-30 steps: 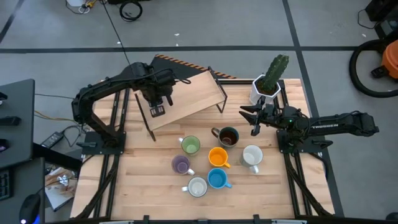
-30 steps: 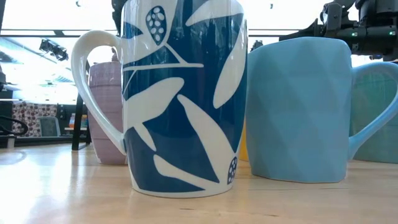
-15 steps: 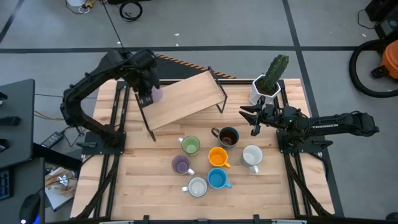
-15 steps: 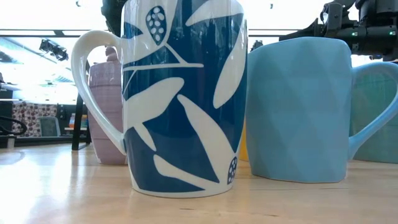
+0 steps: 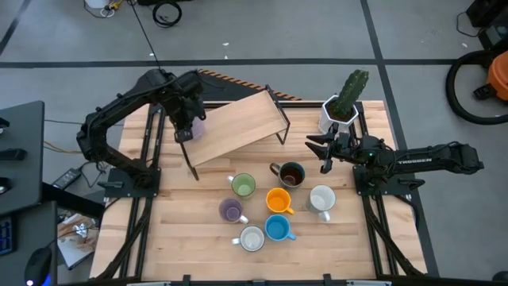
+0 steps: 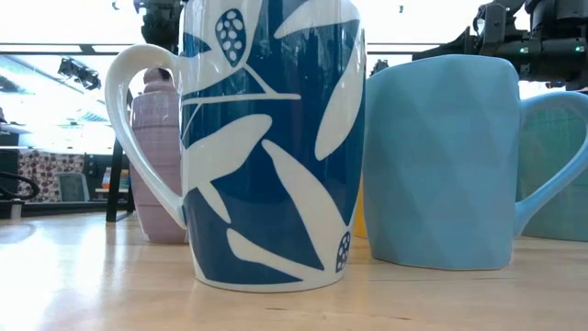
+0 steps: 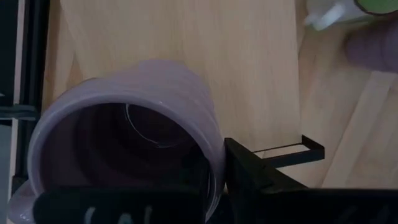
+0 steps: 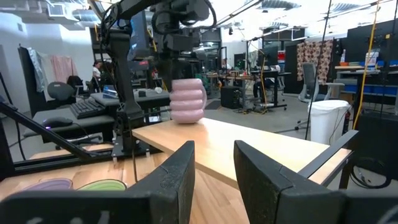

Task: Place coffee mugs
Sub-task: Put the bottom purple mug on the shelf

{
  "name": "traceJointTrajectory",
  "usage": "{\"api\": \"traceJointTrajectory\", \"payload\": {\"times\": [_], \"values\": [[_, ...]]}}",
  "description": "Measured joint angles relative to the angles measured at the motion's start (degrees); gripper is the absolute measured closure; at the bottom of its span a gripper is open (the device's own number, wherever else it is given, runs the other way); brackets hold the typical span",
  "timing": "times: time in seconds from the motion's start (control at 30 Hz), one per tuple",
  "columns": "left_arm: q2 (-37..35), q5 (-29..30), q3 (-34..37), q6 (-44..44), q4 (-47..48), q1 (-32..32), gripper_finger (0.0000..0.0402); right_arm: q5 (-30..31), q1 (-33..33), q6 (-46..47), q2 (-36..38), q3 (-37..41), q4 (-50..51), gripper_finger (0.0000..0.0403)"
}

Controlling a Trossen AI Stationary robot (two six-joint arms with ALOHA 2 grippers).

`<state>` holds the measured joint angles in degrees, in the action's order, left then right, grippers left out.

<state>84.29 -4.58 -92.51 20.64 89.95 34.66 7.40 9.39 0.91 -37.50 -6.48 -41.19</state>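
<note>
Seen from above, the left tool [image 5: 187,121] is closed on the rim of a ribbed pale purple ceramic mug [image 5: 196,124], one finger inside the cup and one outside. The mug sits at or just above the left end of a raised light wooden shelf on thin black legs [image 5: 238,125]; whether its base touches the board cannot be told for certain.

The right tool [image 5: 324,151] waits with its fingers spread and empty, near a white faceted pot holding a green cactus [image 5: 341,108].

Seven more mugs stand in a cluster on the wooden table [image 5: 182,238] in front of the shelf: a green ceramic mug [image 5: 243,186], a dark brown ceramic mug [image 5: 290,174], an orange ceramic mug [image 5: 279,200], a plain white ceramic mug [image 5: 321,199], a second purple ceramic mug [image 5: 230,210], a white mug patterned with blue leaves [image 5: 252,238] and a light blue faceted mug [image 5: 277,229].

The main risk appears to be the mug's place so near the shelf's left edge. If the fingers let go before the base rests flat, or drag the rim on leaving, it could tip or slide off. The shelf looks turned at an angle from above, but its board is level.
</note>
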Motion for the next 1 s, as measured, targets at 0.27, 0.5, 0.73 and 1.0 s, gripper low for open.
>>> {"api": "traceJointTrajectory", "payload": {"times": [0.27,0.5,0.73,1.0], "values": [[-0.91,2.05,0.06,2.57,-0.02,0.21,0.0358,-0.04,0.0,0.0,0.0,0.0,-0.02,0.0285],[-1.18,4.55,0.04,0.67,0.07,0.24,0.035,-0.04,-0.04,0.0,0.0,0.0,-0.12,0.0285],[-1.06,5.66,0.05,-0.89,0.01,0.28,0.0353,-0.04,-0.04,0.42,0.0,0.0,-0.17,0.0285],[-1.05,4.7,0.08,-2.01,0.04,0.24,0.0353,-0.04,-0.04,0.42,0.0,0.0,-0.26,0.0285]]}}
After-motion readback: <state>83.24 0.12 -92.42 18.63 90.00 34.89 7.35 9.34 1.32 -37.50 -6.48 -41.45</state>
